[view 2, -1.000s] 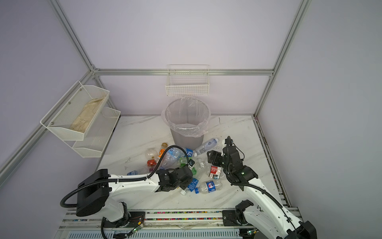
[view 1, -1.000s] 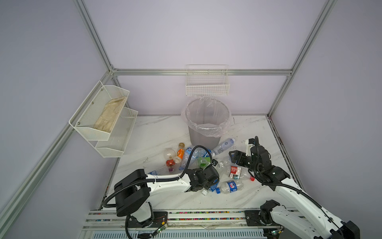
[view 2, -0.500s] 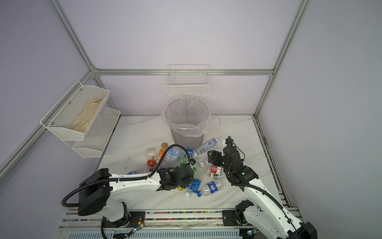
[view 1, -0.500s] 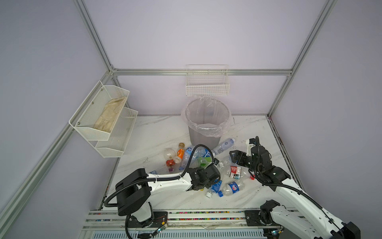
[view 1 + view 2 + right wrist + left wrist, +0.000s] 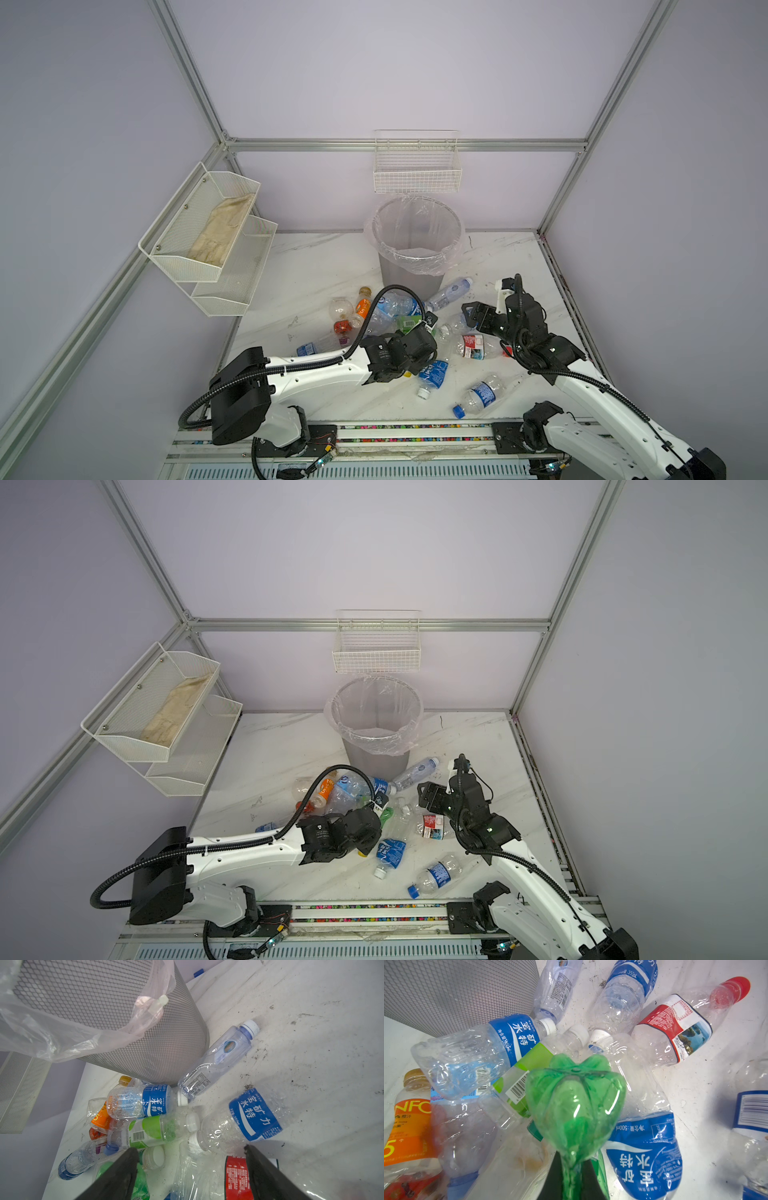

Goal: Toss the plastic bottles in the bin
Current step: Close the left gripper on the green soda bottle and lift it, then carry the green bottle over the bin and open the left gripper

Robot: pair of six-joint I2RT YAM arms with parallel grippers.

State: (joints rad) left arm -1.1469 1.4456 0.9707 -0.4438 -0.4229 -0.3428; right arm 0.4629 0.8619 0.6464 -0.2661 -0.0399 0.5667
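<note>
Left pincer point(image 5: 572, 1169) is clamped hard on the green bottle point(image 5: 575, 1105), fingers squeezing one end flat, and the lobed base pokes straight out ahead of the tips! Whether it's clear of the heap, can't tell. Just past and under that base sit the other bottles point(image 5: 618, 1007): a green-label bottle point(image 5: 529, 1064) right up against it, a big blue-label bottle point(image 5: 477, 1049) lying across that one, a red-label bottle point(image 5: 675, 1028) further out, red cap pointing away. A crushed blue bottle point(image 5: 645, 1157) lies tight beside the tips. Beyond the heap, the bin point(image 5: 456, 991) shows its grey mesh wall.

Over to the right pincer point(image 5: 191, 1157): fingers spread wide, nothing gripped, poised over a crumpled clear bottle point(image 5: 193, 1178), the red label just inside one finger. Ahead of its tips more bottles, then the bin, a slim bottle point(image 5: 216, 1059) lying against its foot.

In both top views the bin stands beyond both pincers, bottles scattered on the table point(image 5: 316, 266) around them, and a blue-capped bottle point(image 5: 478, 397) lies well behind the left pincer, towards the robot's base
</note>
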